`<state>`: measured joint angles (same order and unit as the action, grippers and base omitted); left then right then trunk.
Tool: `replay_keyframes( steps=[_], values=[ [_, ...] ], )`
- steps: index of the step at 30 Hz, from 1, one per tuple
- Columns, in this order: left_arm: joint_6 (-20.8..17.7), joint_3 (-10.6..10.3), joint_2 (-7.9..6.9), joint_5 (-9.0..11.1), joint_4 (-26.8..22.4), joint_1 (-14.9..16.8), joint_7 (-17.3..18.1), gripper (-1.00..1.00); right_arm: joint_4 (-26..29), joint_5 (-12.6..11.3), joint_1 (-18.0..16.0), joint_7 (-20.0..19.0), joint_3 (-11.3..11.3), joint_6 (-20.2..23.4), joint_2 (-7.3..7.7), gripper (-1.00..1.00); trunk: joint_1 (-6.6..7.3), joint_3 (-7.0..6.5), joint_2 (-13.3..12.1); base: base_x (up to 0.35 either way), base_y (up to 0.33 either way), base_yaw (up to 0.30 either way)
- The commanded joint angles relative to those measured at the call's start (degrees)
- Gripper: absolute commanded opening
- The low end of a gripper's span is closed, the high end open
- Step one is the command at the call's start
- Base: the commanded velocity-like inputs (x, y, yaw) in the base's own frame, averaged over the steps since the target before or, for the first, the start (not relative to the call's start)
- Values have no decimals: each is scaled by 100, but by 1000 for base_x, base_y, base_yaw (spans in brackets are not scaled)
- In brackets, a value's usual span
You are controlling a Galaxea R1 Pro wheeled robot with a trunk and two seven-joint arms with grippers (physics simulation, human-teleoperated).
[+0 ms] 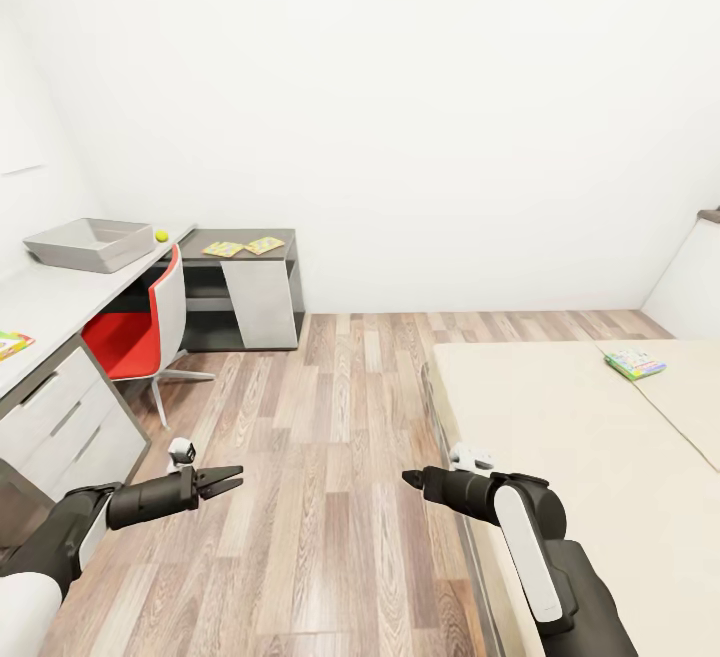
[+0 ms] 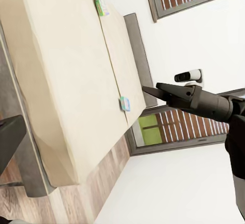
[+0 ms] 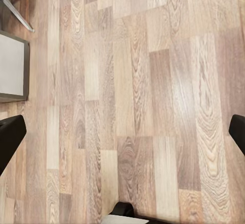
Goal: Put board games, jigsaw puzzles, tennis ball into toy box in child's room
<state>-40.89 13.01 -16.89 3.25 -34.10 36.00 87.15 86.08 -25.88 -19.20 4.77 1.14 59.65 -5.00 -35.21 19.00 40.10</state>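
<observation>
Both tools are empty: the left tool (image 1: 228, 482) shows its dark fingers spread a little, while the right tool (image 1: 412, 479) comes to a dark point in the head view, so I cannot tell how it stands. Taking the red swivel chair (image 1: 140, 332) as landmark, the long white-topped surface (image 1: 60, 302) runs along its left, carrying a yellow-green-orange flat game box (image 1: 12, 344) at the near end. Behind the chair sits the shallow light grey toy box (image 1: 90, 243), the small yellow-green tennis ball (image 1: 161, 235) just beside it. Two bright jigsaw sheets (image 1: 243, 247) lie on the lower dark side unit further right. Well right of the chair, a flat printed game box (image 1: 635, 364) rests on the beige-mattressed bed (image 1: 560, 437). My judgement: approach one target squarely, stopping the base before reaching.
</observation>
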Motion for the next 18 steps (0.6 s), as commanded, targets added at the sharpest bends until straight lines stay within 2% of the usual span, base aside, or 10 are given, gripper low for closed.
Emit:
replay_keyframes(
  steps=[1, 7, 18],
  values=[
    [-60, 0, 3, 0, 0, 3, 21, 100, 5, -49, -4, 50, 1, 20, -1, 100, -1, 8, 7, 0, 0, 0],
    [-52, 0, 9, -2, 0, 3, 21, 100, 5, -49, -4, 50, 1, 20, -1, 100, -1, 8, 7, 0, -37, 0],
    [-51, -1, 10, -9, 0, 3, 21, 100, 5, -49, -4, 50, 1, 20, -1, 100, -1, 8, 7, 0, -113, 0]
  ],
)
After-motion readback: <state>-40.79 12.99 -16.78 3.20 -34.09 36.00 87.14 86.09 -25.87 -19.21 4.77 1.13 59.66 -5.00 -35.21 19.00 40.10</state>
